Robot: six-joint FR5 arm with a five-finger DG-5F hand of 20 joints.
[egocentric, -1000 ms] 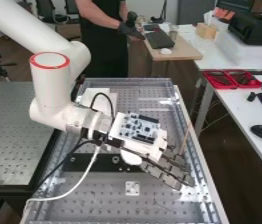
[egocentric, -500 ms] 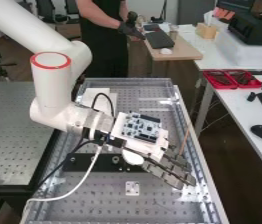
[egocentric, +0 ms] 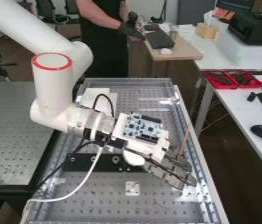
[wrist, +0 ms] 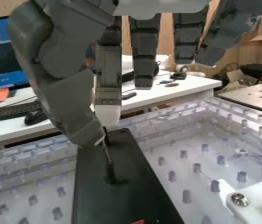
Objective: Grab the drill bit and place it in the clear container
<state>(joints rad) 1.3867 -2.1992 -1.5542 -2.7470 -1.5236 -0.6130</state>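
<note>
The hand (egocentric: 169,174) has kept still over the surface (egocentric: 102,192) in the last second. Its thumb and one finger seem, as far as the crowded wrist view allows, to be at the top of the drill bit (wrist: 107,154), which stands in the black plate (wrist: 125,200). Gripping the bit probably comes first; lifting it free comes next.

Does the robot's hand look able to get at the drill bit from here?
Probably yes: the hand is right by the upper end of the drill bit, which stands on the black plate with nothing apparent in the way.
</note>
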